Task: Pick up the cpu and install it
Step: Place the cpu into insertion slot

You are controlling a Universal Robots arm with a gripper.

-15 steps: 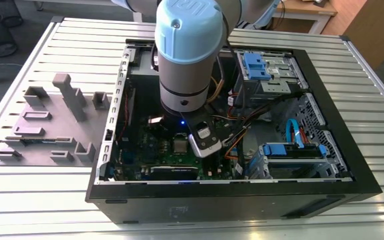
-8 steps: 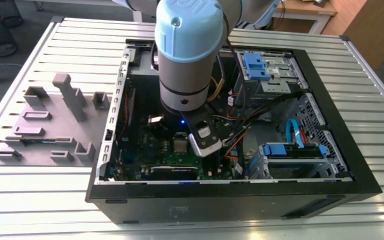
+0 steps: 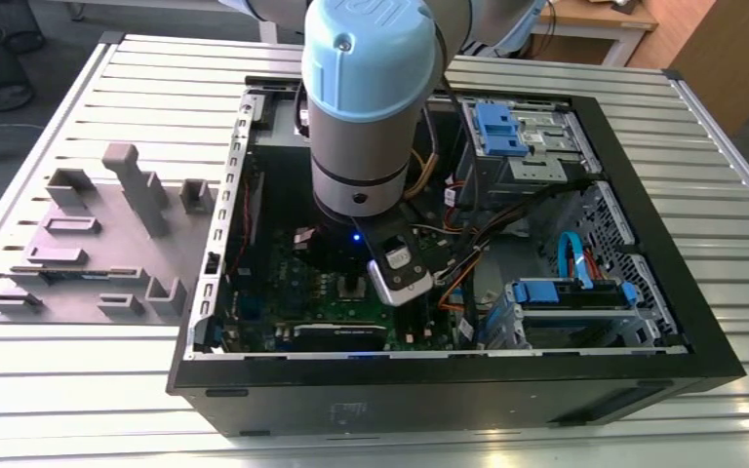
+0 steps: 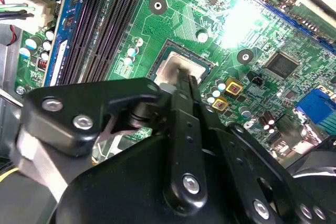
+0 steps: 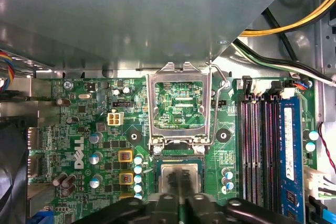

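- silvery-grey on top, the cpu (image 5: 178, 174) (image 4: 176, 66) lies flat in the square socket on the green motherboard (image 5: 100, 129) (image 4: 173, 9), just beside the hinge end of the socket frame (image 5: 151, 111).
- the socket frame is swung open, so it is off the chip, and bare board shows through its square hole.
- the gripper (image 5: 180, 195) (image 4: 185, 85) hangs right over the cpu, on the side away from the socket frame. its black fingers (image 5: 165, 203) are drawn together with only a thin slit between them and nothing clamped there that i can see. in the second wrist view the tip sits at the chip's top face, though i cannot tell whether it really touches.
- dark memory slots (image 5: 257, 145) (image 4: 105, 19) run alongside the socket frame, with a blue-edged strip past them.
- yellow and black cables (image 5: 294, 24) cross the metal wall beyond the socket frame's free end.
- in the exterior view the pale blue and grey arm (image 3: 368, 107) reaches straight down into the open black computer case (image 3: 453, 385), which surrounds the socket frame and board (image 3: 309, 292).
- blue drive brackets (image 3: 498, 127) sit in the case, well apart from the socket frame, towards the exterior view's right.
- grey plastic fixture blocks (image 3: 89, 249) stand outside the case on the slatted metal table (image 3: 89, 390), far from the socket frame on the exterior view's left.
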